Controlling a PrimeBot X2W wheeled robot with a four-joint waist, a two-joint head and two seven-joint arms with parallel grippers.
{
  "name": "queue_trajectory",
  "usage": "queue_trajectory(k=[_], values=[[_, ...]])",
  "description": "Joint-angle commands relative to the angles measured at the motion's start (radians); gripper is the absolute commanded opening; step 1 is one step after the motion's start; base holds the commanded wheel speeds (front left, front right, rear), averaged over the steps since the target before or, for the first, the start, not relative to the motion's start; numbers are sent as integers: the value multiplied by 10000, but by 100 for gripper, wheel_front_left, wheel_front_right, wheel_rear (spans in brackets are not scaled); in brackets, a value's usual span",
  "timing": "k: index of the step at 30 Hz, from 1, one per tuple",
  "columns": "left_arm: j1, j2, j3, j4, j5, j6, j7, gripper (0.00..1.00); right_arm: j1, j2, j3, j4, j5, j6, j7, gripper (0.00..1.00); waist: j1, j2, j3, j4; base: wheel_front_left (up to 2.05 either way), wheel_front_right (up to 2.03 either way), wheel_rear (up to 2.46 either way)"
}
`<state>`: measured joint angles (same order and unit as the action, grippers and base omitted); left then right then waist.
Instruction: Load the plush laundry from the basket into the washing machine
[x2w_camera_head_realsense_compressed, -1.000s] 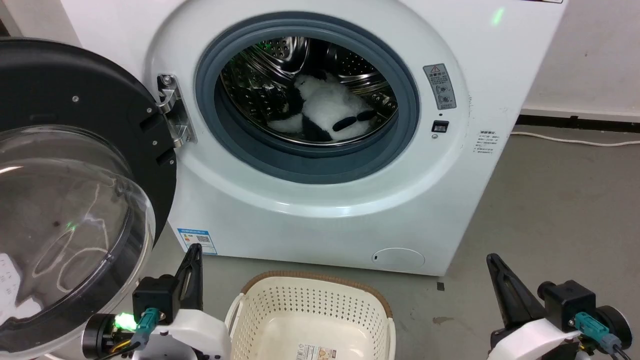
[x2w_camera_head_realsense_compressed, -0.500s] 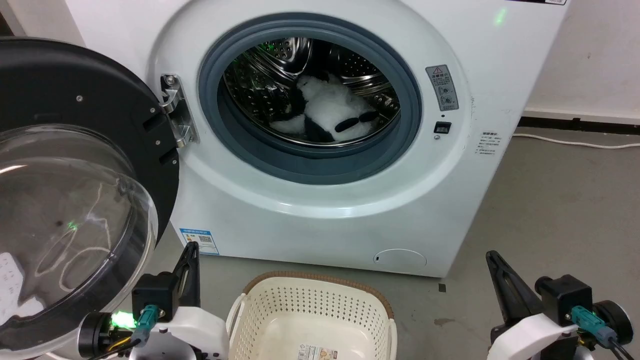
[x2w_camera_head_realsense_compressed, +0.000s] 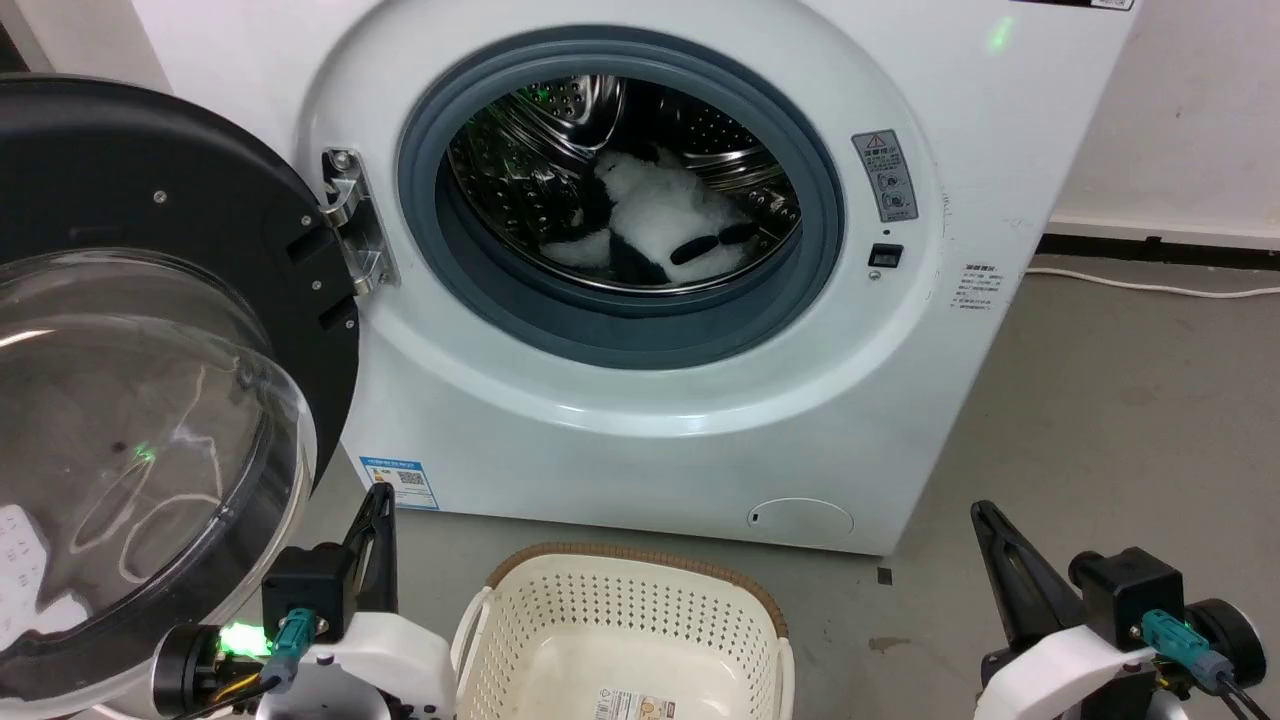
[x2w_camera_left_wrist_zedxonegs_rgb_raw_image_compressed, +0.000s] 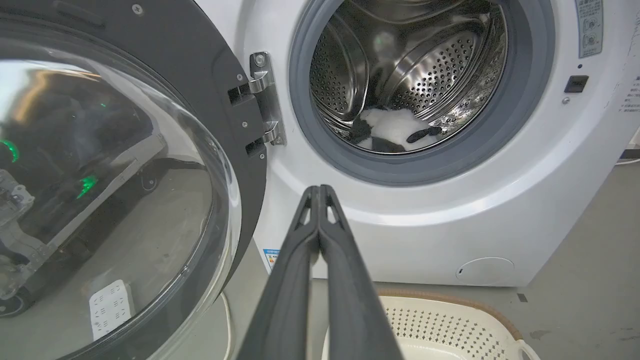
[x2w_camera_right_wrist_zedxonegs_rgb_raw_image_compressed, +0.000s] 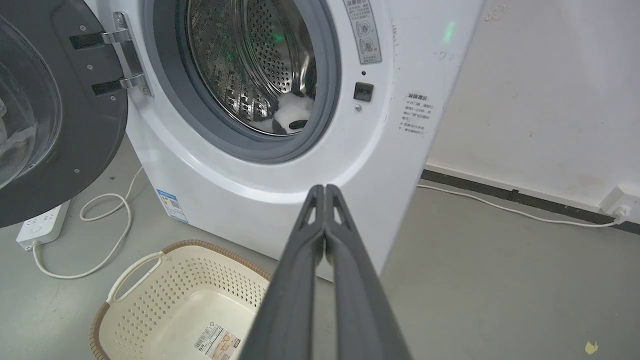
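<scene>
The plush laundry (x2w_camera_head_realsense_compressed: 655, 220), fluffy white with black limbs, lies on the bottom of the steel drum inside the washing machine (x2w_camera_head_realsense_compressed: 640, 420); from the wrists the plush laundry (x2w_camera_left_wrist_zedxonegs_rgb_raw_image_compressed: 395, 131) (x2w_camera_right_wrist_zedxonegs_rgb_raw_image_compressed: 292, 116) sits low behind the grey door seal. The basket (x2w_camera_head_realsense_compressed: 620, 640) stands on the floor in front of the washer, nothing in it but the label on its bottom. My left gripper (x2w_camera_head_realsense_compressed: 380, 498) is shut, low at the basket's left. My right gripper (x2w_camera_head_realsense_compressed: 982, 512) is shut, low at the right. In the wrist views the left gripper (x2w_camera_left_wrist_zedxonegs_rgb_raw_image_compressed: 318, 189) and right gripper (x2w_camera_right_wrist_zedxonegs_rgb_raw_image_compressed: 324, 188) have their fingers pressed together, holding nothing.
The black-rimmed clear domed door (x2w_camera_head_realsense_compressed: 150, 380) hangs open at the left, close to my left arm. A white cable (x2w_camera_head_realsense_compressed: 1150, 282) runs along the right wall. A power strip (x2w_camera_right_wrist_zedxonegs_rgb_raw_image_compressed: 40, 225) with a looped cord lies on the floor under the door.
The head view shifted slightly over the first half second, then held. Both grippers have kept their height. The plush and basket have not moved.
</scene>
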<state>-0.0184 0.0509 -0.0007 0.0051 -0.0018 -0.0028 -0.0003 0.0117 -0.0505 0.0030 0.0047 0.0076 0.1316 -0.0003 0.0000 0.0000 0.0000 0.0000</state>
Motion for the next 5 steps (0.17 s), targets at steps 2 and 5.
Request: queue_trajectory(k=[2,5], values=[[184,-7,7,-51,18,28,3,0,-117,3,-30,-47,-76,-9,3,0,0,0,0,0,0,0,0],[184,-7,7,-51,18,28,3,0,-117,3,-30,-47,-76,-9,3,0,0,0,0,0,0,0,0]])
